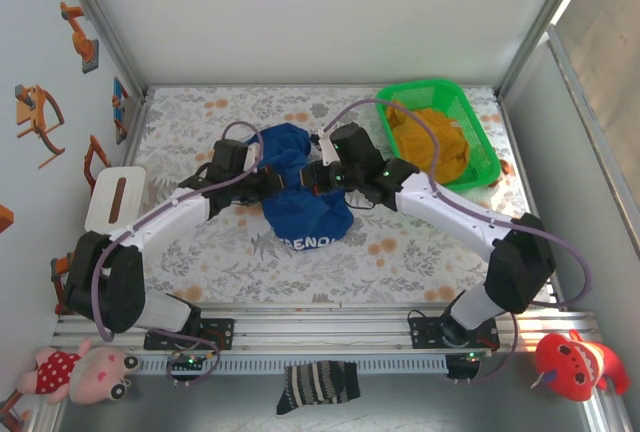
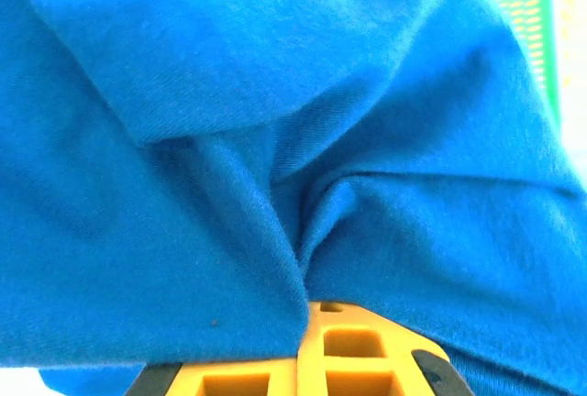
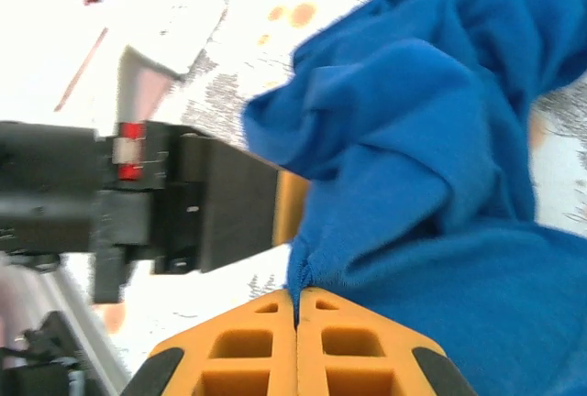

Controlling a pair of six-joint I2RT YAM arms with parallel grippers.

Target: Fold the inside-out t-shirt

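The royal-blue t-shirt [image 1: 303, 202] is bunched up between the two grippers over the middle of the floral table [image 1: 200, 117]. Its upper part is gathered in a lump above them, and its lower part spreads toward the arm bases, with white lettering showing at the near hem.

The left gripper [image 2: 308, 321] is clamped on the t-shirt. Its yellow fingers are together, and the cloth puckers into creases that run down to the fingertips. Blue fabric drapes over and past them on both sides.

The right gripper [image 3: 295, 297] is also pinched onto the t-shirt. Its two yellow fingers are pressed flat against each other, and a small gathered fold of the hem is caught right at their tips. The rest of the shirt rises ahead of it and to its right. In the right wrist view, the left gripper's black body and one yellow finger reach into the cloth just ahead of the right gripper, very near it.

Behind the right arm sits a green basket [image 1: 487, 170] holding a mustard-yellow garment [image 1: 437, 142], well apart from the shirt. Beside the left arm lies a white stool [image 1: 115, 199].
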